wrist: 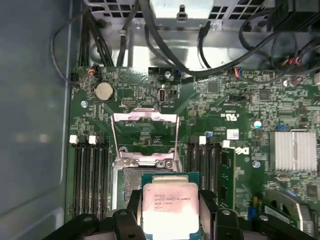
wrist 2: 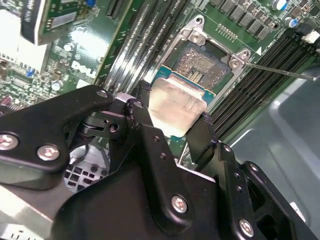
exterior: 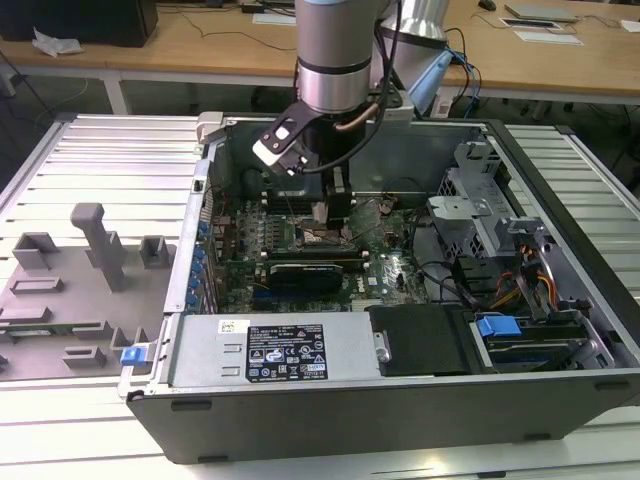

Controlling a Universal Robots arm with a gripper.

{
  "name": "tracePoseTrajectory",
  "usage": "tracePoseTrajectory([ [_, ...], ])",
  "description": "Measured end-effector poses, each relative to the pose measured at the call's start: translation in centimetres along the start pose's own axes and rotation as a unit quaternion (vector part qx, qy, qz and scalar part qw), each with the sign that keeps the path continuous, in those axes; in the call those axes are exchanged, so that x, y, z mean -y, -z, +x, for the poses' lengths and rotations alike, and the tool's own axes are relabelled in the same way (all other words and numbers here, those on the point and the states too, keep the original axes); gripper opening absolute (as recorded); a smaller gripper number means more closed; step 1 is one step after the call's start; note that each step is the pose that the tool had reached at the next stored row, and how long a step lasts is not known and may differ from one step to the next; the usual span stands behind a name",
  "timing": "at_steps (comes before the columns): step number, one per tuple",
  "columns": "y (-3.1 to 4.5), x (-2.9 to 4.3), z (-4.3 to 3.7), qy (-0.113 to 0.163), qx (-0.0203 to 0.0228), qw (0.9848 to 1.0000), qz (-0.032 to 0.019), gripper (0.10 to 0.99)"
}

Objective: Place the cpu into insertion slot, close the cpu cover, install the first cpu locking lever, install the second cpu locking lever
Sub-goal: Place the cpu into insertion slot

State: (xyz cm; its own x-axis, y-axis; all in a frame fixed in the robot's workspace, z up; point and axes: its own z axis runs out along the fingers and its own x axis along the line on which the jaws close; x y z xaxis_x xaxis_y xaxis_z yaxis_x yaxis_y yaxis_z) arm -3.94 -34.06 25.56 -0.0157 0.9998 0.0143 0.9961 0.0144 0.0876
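Observation:
My gripper (wrist 2: 172, 120) is shut on the cpu (wrist 2: 175, 102), a flat square chip with a pale silver top, pinched at two opposite edges by the black fingers (wrist 2: 142, 117). The cpu (wrist: 170, 205) hangs tilted just above and beside the insertion slot (wrist 2: 202, 62), apart from it. The slot's (wrist: 131, 180) dark pin field lies bare. The cpu cover (wrist: 145, 117), a thin silver frame, stands swung open past the slot. A thin lever rod (wrist 2: 280, 71) sticks out beside the socket. In the exterior view the gripper (exterior: 322, 215) reaches down into the open computer case (exterior: 400, 400).
Long black memory slots (wrist: 90, 170) flank the socket on both sides. A black graphics card (exterior: 305, 272), a power supply (exterior: 280, 350), a drive cage (exterior: 480, 205) and loose cables (wrist: 165, 55) crowd the case. A grey fixture plate (exterior: 70, 290) lies at the exterior view's left.

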Motion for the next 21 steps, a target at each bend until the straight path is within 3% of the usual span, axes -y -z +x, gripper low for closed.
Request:
tracePoseTrajectory([
  [16,-2.72,0.67,1.49,-0.001,0.0006,1.0,0.0,0.541],
  [21,-3.45,0.91,1.56,-0.005,0.0048,1.0,0.0001,0.541],
])
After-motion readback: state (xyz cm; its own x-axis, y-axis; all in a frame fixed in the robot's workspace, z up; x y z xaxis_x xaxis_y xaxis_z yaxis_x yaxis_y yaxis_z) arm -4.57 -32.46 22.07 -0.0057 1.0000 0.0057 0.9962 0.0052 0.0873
